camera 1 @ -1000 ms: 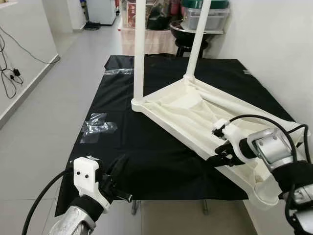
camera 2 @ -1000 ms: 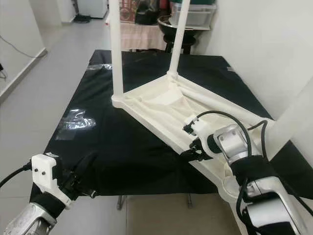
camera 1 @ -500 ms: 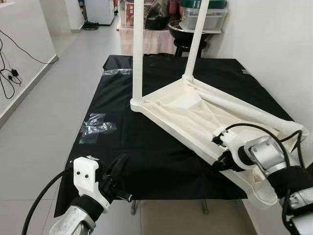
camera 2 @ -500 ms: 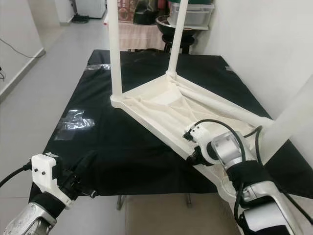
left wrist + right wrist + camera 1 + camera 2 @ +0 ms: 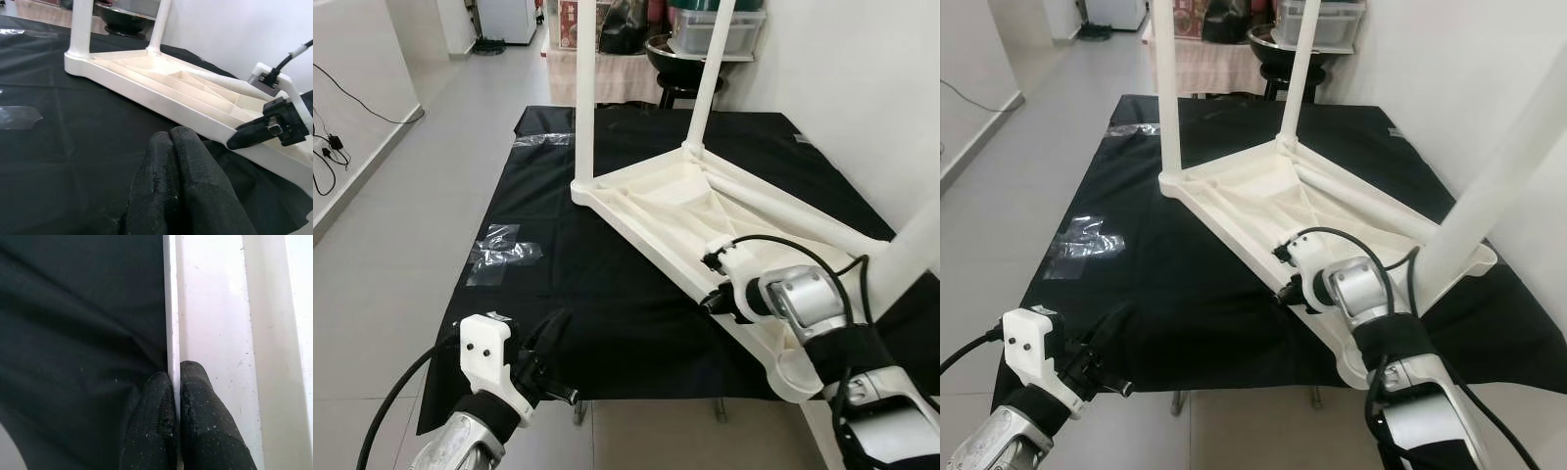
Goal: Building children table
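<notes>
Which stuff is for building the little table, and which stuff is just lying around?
For the job:
white tabletop, upside down on the black cloth
three upright legs
right gripper, pinching the tabletop's edge

Just lying about:
clear plastic wrap
black bowl
left gripper, idle

Right gripper (image 5: pixel 176 377) jaws pinched together; left gripper (image 5: pixel 172 134) jaws closed, above the table.

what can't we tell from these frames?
- Table legs: tops cut off by the edges of both eye views.
- Fourth leg socket: the right arm covers part of it, so its state is unclear.
- Table top's face: turned down on the black cloth.
- Right gripper on the table rim: the wrist view shows fingers astride the edge, their pads hidden.
</notes>
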### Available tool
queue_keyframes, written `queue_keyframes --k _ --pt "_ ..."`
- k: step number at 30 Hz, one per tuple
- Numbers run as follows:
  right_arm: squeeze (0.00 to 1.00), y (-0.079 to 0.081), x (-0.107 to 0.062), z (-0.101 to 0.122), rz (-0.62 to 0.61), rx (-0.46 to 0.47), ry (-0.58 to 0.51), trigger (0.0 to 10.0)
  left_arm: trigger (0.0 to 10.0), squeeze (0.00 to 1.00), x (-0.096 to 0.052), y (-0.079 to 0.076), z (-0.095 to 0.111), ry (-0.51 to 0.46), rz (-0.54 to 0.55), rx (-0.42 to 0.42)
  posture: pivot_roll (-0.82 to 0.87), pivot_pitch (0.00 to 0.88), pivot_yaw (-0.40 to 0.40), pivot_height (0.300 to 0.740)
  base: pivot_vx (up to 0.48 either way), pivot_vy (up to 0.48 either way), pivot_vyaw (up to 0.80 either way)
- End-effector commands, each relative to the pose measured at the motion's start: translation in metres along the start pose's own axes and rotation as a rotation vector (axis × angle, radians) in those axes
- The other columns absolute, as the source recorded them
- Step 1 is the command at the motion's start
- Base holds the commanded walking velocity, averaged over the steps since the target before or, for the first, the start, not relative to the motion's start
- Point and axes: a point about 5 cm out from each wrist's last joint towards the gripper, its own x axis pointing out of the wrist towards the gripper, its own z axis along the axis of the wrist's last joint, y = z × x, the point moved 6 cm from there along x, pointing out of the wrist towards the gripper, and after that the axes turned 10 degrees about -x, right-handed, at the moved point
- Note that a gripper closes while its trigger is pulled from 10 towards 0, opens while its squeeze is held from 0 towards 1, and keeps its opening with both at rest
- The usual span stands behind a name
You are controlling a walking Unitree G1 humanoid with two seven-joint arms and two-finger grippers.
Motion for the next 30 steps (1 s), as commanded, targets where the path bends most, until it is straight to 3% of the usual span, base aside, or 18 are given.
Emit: queue_keyframes --k 1,6,9,10,12,13,14,16,17,18,21,30 --pt "0.00 0.005 -0.009 0.050 0.007 -0.071 -0.185 0.0 10.0 0.00 0.000 -0.004 0.000 0.001 -0.011 -0.005 0.02 0.060 -0.091 0.740 0.000 0.000 0.00" --pt "0.00 0.022 0.000 0.079 0.012 -0.091 -0.260 0.0 10.0 0.00 0.000 -0.004 0.000 0.002 -0.011 -0.006 0.02 0.057 -0.088 0.740 0.000 0.000 0.00" --pt "0.00 0.056 0.012 0.121 0.038 -0.095 -0.355 0.0 10.0 0.00 0.000 -0.004 -0.001 0.005 -0.012 -0.006 0.03 0.052 -0.087 0.740 0.000 0.000 0.00" --pt "0.00 0.072 0.015 0.141 0.036 -0.085 -0.419 2.5 10.0 0.00 0.000 -0.004 -0.001 0.006 -0.012 -0.006 0.03 0.052 -0.087 0.740 0.000 0.000 0.00" --pt "0.00 0.088 0.016 0.161 0.031 -0.069 -0.486 2.5 10.0 0.00 0.000 -0.004 -0.001 0.006 -0.011 -0.006 0.03 0.052 -0.087 0.740 0.000 0.000 0.00" --pt "0.00 0.088 0.016 0.161 0.031 -0.069 -0.486 2.5 10.0 0.00 0.000 -0.004 -0.001 0.006 -0.011 -0.006 0.03 0.052 -0.087 0.740 0.000 0.000 0.00" --pt "0.00 0.097 0.018 0.168 0.025 -0.064 -0.505 10.0 10.0 0.00 0.000 -0.004 -0.001 0.006 -0.011 -0.006 0.03 0.052 -0.091 0.740 0.000 0.000 0.00" --pt "0.00 0.102 0.020 0.172 0.021 -0.061 -0.513 10.0 10.0 0.00 0.000 -0.004 -0.001 0.007 -0.010 -0.005 0.03 0.052 -0.091 0.740 0.000 0.000 0.00" --pt "0.45 0.107 0.021 0.178 0.003 -0.037 -0.535 10.0 10.0 0.00 0.000 -0.004 -0.001 0.006 -0.010 -0.006 0.03 0.052 -0.091 0.740 0.000 0.000 0.00" --pt "1.00 0.109 0.021 0.184 -0.028 0.005 -0.562 10.0 10.0 0.00 0.001 -0.004 -0.001 0.006 -0.010 -0.006 0.03 0.052 -0.090 0.740 0.000 0.000 0.00" --pt "1.00 0.117 0.017 0.195 -0.040 0.071 -0.634 10.0 10.0 0.00 0.001 -0.004 -0.001 0.005 -0.011 -0.007 0.03 0.053 -0.089 0.740 0.000 0.000 0.00" --pt "1.00 0.129 0.011 0.196 0.018 0.087 -0.713 10.0 10.0 0.00 0.001 -0.004 0.000 0.003 -0.012 -0.009 0.02 0.055 -0.085 0.740 0.000 0.000 0.00"
